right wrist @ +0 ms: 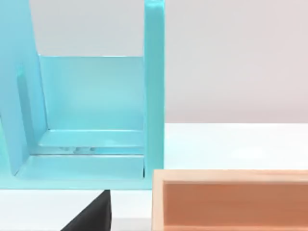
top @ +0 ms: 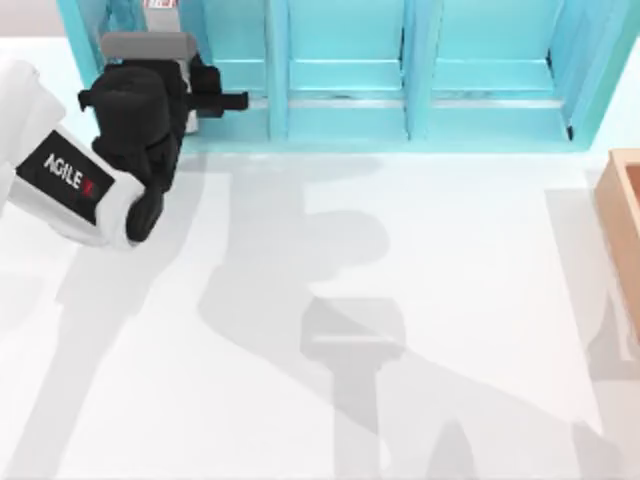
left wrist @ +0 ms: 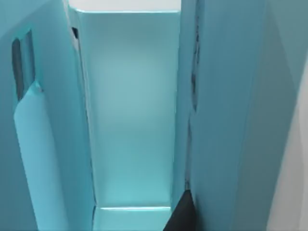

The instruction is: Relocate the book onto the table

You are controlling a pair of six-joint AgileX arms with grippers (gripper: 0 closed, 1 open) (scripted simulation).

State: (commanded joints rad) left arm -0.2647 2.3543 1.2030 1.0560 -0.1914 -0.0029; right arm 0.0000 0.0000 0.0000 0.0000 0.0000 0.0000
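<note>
Left pincer (top: 228,100), grip state unclear, reaches into shelf (top: 420,120) at table's (top: 420,330) far-left edge.

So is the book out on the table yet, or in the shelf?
In the shelf: the book's red-white marked end shows in the leftmost compartment by the left gripper, off the table.

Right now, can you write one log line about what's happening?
left gripper: at light-blue shelf, leftmost compartment | book: in shelf | table | right arm: parked

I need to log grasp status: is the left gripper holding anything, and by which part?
Cannot be told: the left gripper is at the shelf's leftmost compartment; its fingers are obscured.
</note>
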